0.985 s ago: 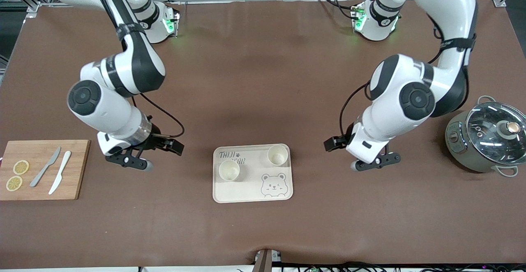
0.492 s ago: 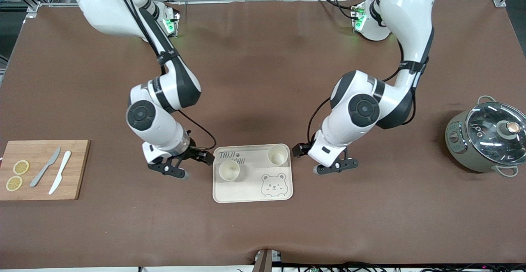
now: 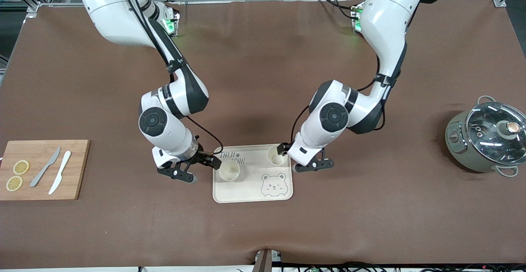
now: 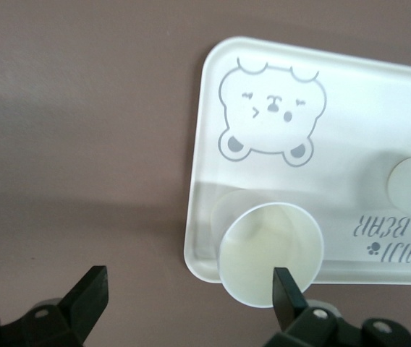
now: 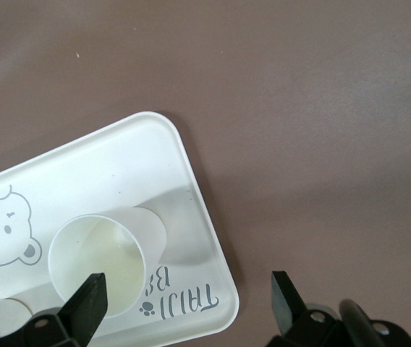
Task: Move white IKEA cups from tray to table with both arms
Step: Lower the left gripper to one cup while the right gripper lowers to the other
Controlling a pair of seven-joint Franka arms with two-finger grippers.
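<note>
- Cream-white and plain, the two white IKEA cups stand upright in the tray (image 3: 279,196), apart from each other: one cup (image 3: 229,170) toward the right arm's end, by the "TAIJI BEAR" lettering, the other cup (image 3: 277,155) toward the left arm's end and farther from the front camera, above the bear face.
- The tray rests on the brown table (image 3: 263,83), midway between the two arms.
- The cups look light, stiff and smooth-walled, so they would likely slip or tip under an off-centre pinch. With no handle, the sensible hold is across the rim, one finger inside and one outside, or around the tapered wall.
- The tray also looks light and may slide if a cup is nudged sideways.
- The right gripper (image 3: 196,169) hangs at the tray's edge with its jaws spread wide and nothing between them; its wrist view shows one finger over the nearer cup's rim.
- The left gripper (image 3: 302,157) is likewise spread and empty, with one fingertip at the rim of its cup.
- Hard to judge: whether either fingertip actually touches a cup, and how deep the cups are, since they are seen mostly from above.
- In each wrist view the second cup is cut off at the edge.
</note>
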